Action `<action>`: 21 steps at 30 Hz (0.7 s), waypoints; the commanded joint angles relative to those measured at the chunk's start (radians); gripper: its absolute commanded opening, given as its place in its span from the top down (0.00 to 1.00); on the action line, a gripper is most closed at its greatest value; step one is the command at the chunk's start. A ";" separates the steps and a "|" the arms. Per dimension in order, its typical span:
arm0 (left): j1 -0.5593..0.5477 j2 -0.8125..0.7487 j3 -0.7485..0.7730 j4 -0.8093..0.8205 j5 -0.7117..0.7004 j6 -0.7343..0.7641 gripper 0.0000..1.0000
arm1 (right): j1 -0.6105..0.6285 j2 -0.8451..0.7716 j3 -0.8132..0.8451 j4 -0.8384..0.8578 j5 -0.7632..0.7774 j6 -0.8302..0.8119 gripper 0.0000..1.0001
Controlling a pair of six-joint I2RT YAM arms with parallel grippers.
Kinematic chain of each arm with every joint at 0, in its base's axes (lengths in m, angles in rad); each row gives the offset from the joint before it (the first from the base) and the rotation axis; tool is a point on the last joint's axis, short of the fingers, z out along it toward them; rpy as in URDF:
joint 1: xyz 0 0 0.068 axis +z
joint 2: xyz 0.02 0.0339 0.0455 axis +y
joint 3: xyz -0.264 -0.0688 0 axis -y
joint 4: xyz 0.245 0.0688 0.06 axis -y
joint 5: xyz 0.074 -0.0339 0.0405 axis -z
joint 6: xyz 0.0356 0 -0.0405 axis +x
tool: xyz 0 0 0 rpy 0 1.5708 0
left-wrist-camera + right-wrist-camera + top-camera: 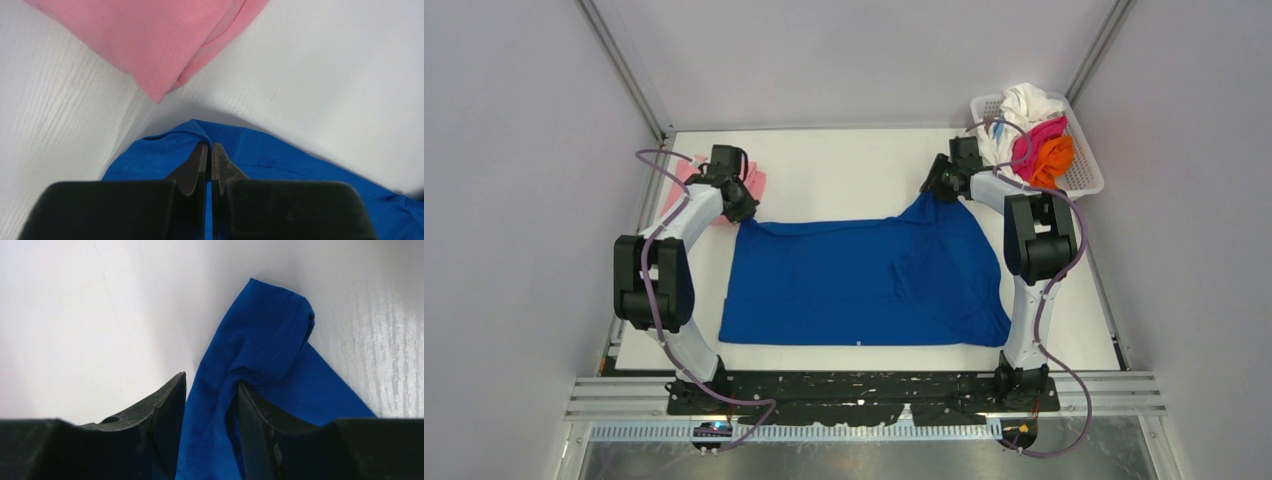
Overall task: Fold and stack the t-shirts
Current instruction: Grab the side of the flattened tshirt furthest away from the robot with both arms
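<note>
Both claws (746, 212) (930, 188) outstretched — on blue t-shirt (864, 280)

My blue t-shirt (864, 280) is soft matt knit cloth, with a stitched hem at its bunched corner. The pink t-shirt (150, 40) is matt cloth too, and its fine weave shows up close. The tabletop (325, 65) is white and smooth, with a faint wood-like grain and a slight sheen. My jaws are matt black plastic, scuffed and dusty at the tips. The basket (1086, 170) is white plastic mesh. The rail (624, 60) looks like dull grey metal.
</note>
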 commanded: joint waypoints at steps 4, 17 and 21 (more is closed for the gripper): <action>0.007 -0.036 0.025 0.022 0.003 0.018 1.00 | 0.000 -0.022 -0.039 0.031 0.062 0.029 0.62; 0.007 -0.063 0.009 0.022 0.018 0.013 1.00 | 0.002 -0.174 -0.128 0.064 0.129 0.015 0.95; 0.007 -0.105 -0.029 0.031 0.019 0.012 1.00 | 0.004 -0.296 -0.192 0.019 0.190 0.007 0.95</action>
